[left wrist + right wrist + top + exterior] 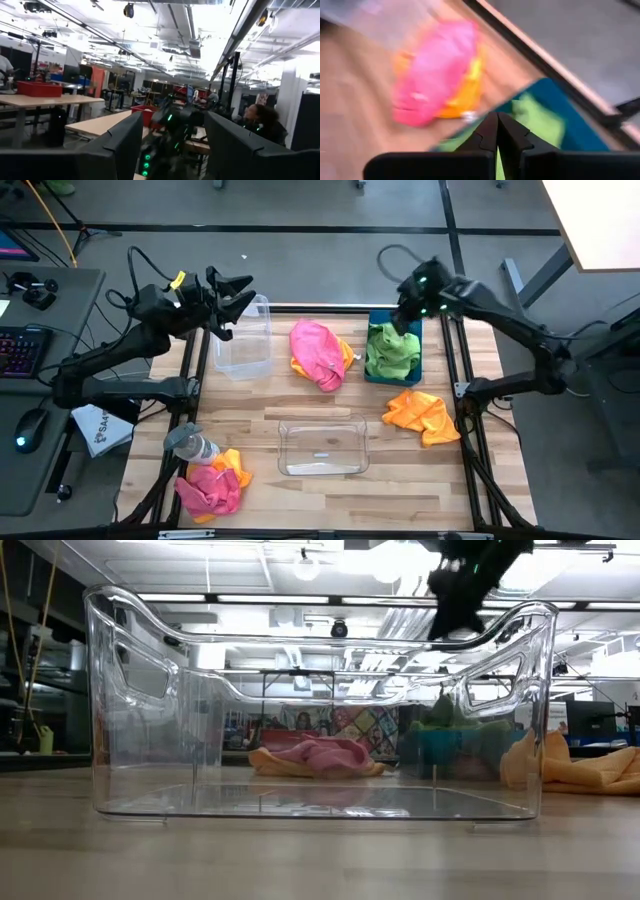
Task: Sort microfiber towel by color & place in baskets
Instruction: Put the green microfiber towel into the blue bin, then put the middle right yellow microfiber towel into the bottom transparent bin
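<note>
Right gripper: the right gripper [408,312] hangs over the far edge of the blue basket [413,367], its fingers [496,131] pressed together with nothing between them.
Left gripper: the left gripper [238,290] is raised at the far left of the table, fingers [125,145] spread and empty, pointing out at the room.
Green towels: a heap of green towels [392,350] lies in the blue basket, directly beneath the right gripper.
Pink towel: a pink towel [318,352] lies on an orange one [345,358], on the table between the two grippers, nearer the right one.
Orange towel: a loose orange towel [421,413] sits on the wood beyond the blue basket from the right gripper, toward the table's near edge.
Corner pile: a pink towel [208,486] and an orange towel [232,466] lie well away from both grippers, next to a bottle [190,444].
Clear baskets: one clear basket [245,337] stands just below the left gripper, the other clear basket [322,446] near the front middle; both look empty.
Handling: the towels seem light, soft and limp, likely to sag and drag a neighbour along; nothing fragile.
Where to grip: pinch a raised fold at the top of a heap, and on the stacked pair take only the pink crest.
</note>
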You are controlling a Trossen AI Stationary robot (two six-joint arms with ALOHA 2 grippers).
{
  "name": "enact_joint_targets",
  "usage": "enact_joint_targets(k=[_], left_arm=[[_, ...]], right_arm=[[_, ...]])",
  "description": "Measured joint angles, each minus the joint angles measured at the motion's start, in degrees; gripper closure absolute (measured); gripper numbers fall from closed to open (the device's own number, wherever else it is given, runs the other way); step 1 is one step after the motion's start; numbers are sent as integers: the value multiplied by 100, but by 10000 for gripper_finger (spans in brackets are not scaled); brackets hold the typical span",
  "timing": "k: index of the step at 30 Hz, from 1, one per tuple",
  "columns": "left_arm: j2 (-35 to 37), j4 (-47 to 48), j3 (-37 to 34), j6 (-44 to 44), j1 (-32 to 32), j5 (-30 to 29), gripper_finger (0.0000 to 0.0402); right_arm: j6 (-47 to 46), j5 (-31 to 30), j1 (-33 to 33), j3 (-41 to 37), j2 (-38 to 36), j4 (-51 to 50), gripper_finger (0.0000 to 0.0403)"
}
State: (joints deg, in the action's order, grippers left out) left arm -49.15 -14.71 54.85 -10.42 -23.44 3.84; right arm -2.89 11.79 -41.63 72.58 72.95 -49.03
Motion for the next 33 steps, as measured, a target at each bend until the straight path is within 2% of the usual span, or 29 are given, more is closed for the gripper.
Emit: enact_joint_targets(k=[2,4,7,10,13,17,20,25,33], left_arm=[[0,67,0,100,0,0,202],[0,140,0,180,-2,0,202],[-2,231,-2,259,-7,0,202],[0,398,0,257,-48,2,202],[-2,618,-2,257,-121,2,202],[-2,752,-2,215,-173,2,202],[-2,766,-2,263,-177,2,202],[20,770,-2,259,-177,11,202],[58,754,-7,307,-177,59,202]], right_arm=[[-357,544,89,348,-80,-573,383],[-634,837,357,592,-148,-1267,354],[-1016,743,1050,680,-302,-2428,292],[-1913,458,1921,354,-453,-3126,223],[-2689,320,2777,-287,-646,-3098,160],[-3553,53,3605,-1386,-782,-2290,103],[-3978,-73,3896,-2175,-746,-1690,82],[-4541,-234,4083,-3193,-580,-1015,75],[-5602,-931,4384,-4054,-152,-317,75]])
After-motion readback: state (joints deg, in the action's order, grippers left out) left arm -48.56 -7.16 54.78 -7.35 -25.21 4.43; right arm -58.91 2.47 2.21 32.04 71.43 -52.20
